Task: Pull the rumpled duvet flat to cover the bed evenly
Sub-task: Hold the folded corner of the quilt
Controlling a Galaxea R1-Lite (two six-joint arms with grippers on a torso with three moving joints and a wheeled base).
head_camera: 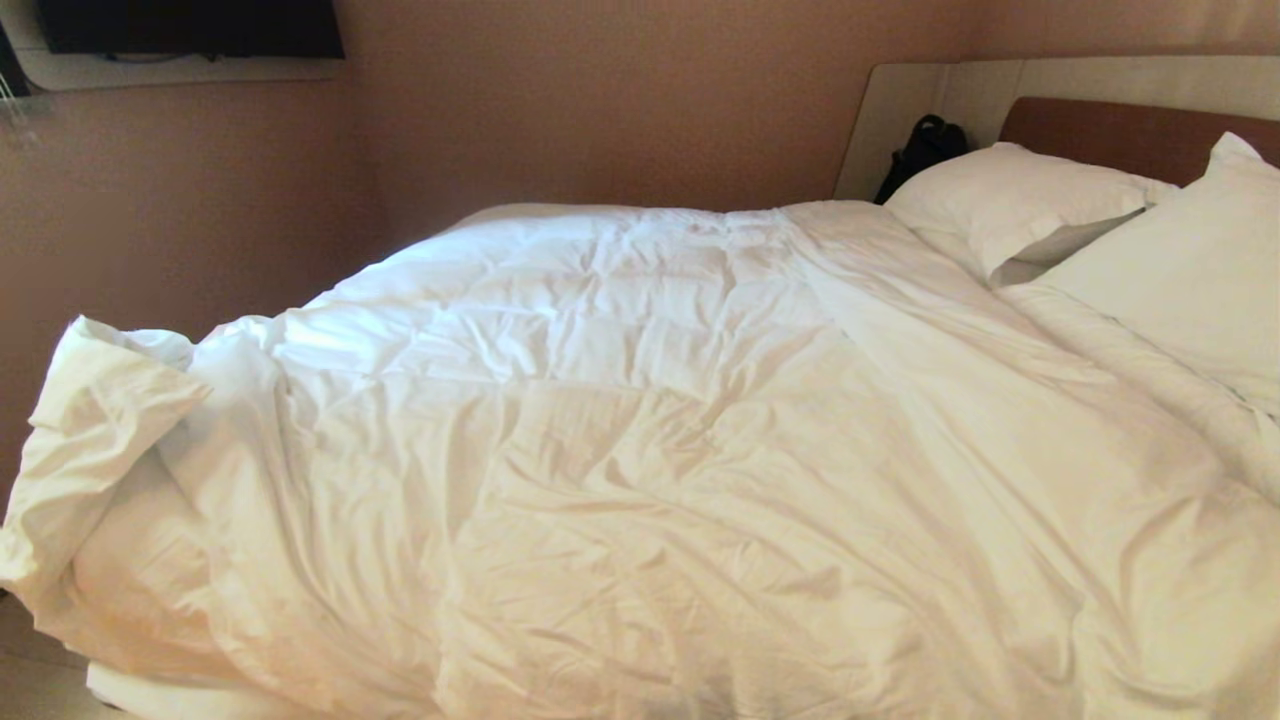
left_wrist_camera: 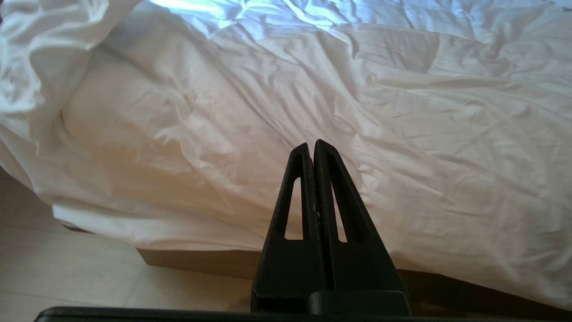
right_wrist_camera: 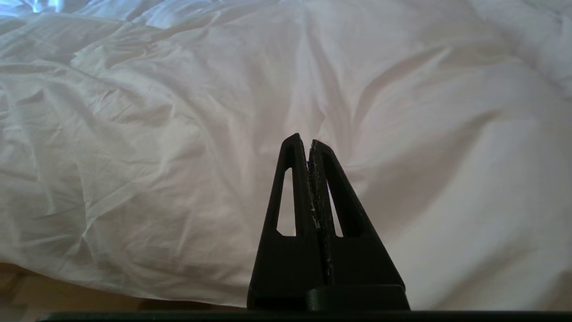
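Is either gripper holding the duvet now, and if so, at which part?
Nothing is held. The left gripper and the right gripper are both shut on nothing, short of the duvet, with no cloth between their fingers.

- A bedroom, likely a hotel room or a plain guest room.
- The bed (head_camera: 1130, 135) fills most of the space, its brown headboard set in a beige surround.
- On the bed lie a white duvet (head_camera: 640, 430) and two white pillows (head_camera: 1010, 195) by the headboard.
- A dark wall-mounted screen (head_camera: 190, 25) hangs beyond the bed's foot end.
- Pinkish-brown walls (head_camera: 600, 100) close in behind the bed.
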